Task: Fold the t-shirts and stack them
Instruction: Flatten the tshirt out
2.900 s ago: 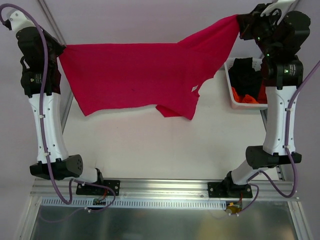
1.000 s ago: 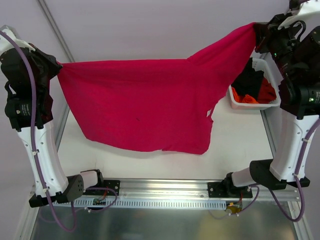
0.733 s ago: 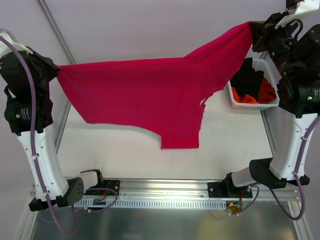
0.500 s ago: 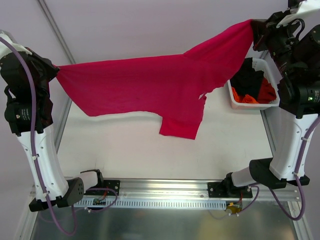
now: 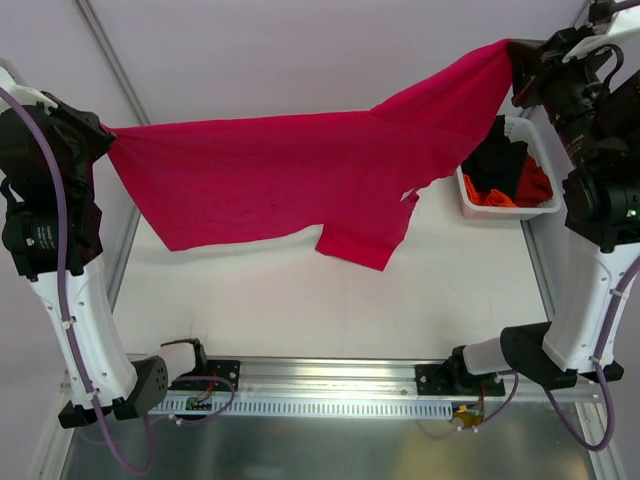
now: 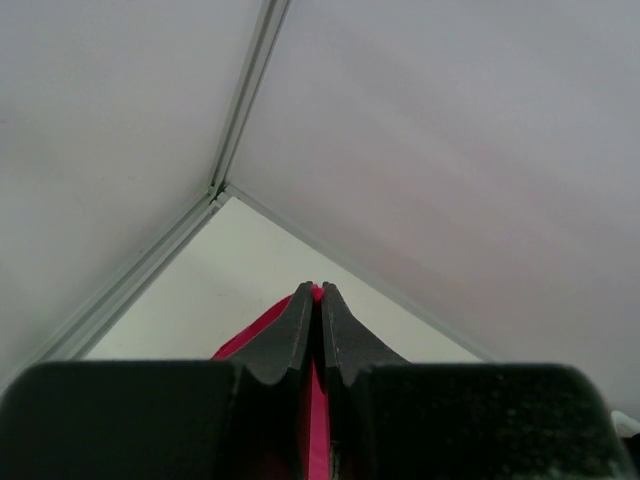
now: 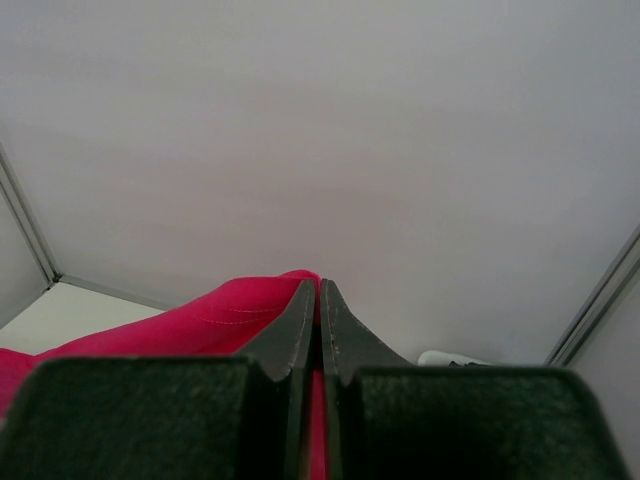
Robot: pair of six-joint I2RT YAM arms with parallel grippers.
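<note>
**A:** The crimson-pink t-shirt [image 5: 290, 180] is up in the air, stretched wide between the two arms above the table [image 5: 300, 300].

**B:** The left gripper [image 5: 108, 135] is clamped on the shirt's left end. From the wrist, its jaws are pressed together with a sliver of pink between them.

**A:** Same story opposite. The right gripper [image 5: 512, 62] is pinching the right end up by the back wall, jaws closed on the fabric, and that end is drawn to a narrow point.

**B:** The top edge runs fairly taut and the body hangs below it. One sleeve flap droops lowest, right of centre. Whether it brushes the table, I can't tell.

**A:** Moving outward, a white basket [image 5: 500, 212] sits at the far right of the table, just beside the right arm.

**B:** In it is a black shirt [image 5: 495, 160] heaped towards the back, with an orange-red shirt [image 5: 537, 186] showing at the near end.

**A:** Both arms stand tall at the table's sides, with purple cables [image 5: 62, 260] looped along them.
</note>
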